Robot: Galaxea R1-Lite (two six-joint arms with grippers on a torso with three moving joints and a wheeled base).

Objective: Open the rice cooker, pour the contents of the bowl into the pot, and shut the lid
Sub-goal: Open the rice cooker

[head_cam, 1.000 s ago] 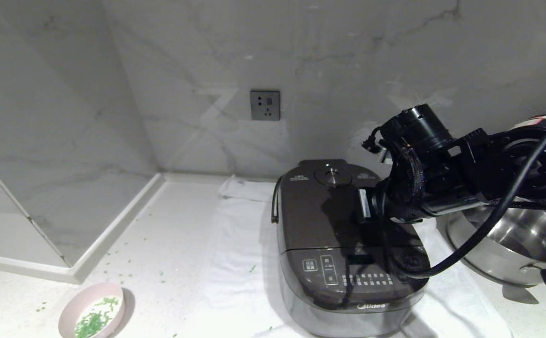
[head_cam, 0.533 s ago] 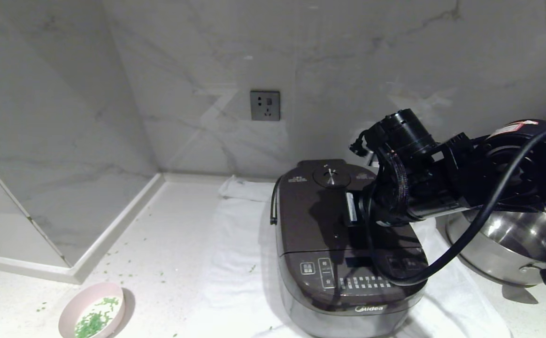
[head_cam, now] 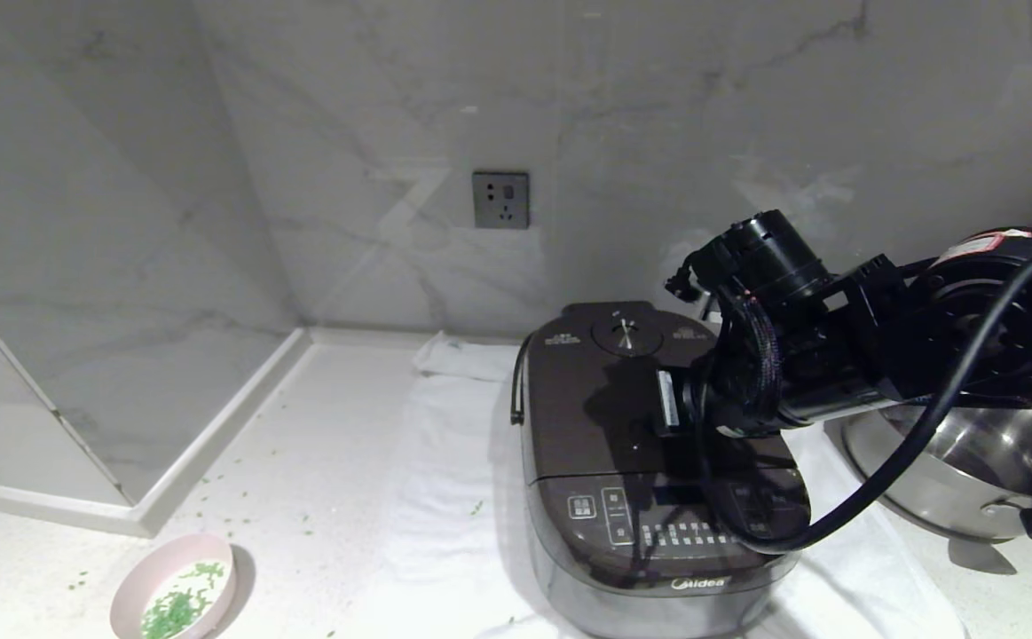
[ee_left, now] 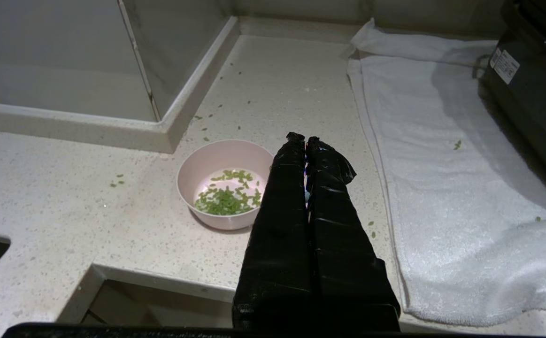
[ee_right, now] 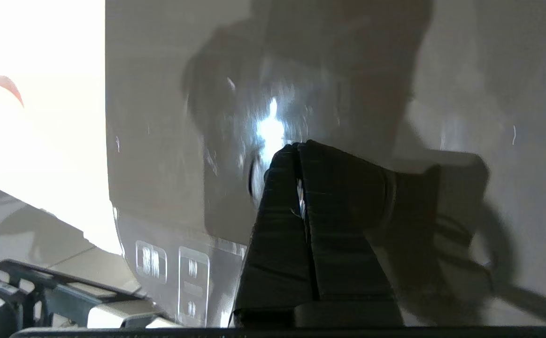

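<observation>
The dark brown rice cooker [head_cam: 657,497] stands on a white towel with its lid [head_cam: 604,399] down, so the pot is hidden. My right gripper [ee_right: 296,148] is shut and empty. It points down at the lid's front half, tips right at a round button outline [ee_right: 254,176], and I cannot tell whether they touch it. The right wrist [head_cam: 746,390] covers the lid's right side. The pale pink bowl [head_cam: 174,599] with green contents [ee_left: 226,199] sits at the counter's front left. My left gripper [ee_left: 305,139] is shut and empty, parked beside the bowl [ee_left: 221,162].
A large steel pan [head_cam: 968,470] stands right of the cooker, under the right arm. The white towel [head_cam: 445,497] lies under the cooker. Green bits are scattered on the counter [head_cam: 303,461]. A raised ledge [head_cam: 214,435] borders the left side, and a wall socket [head_cam: 500,199] is behind.
The right wrist has swung left over the cooker lid, then sunk slightly toward it. Bowl and left gripper have stayed put.
</observation>
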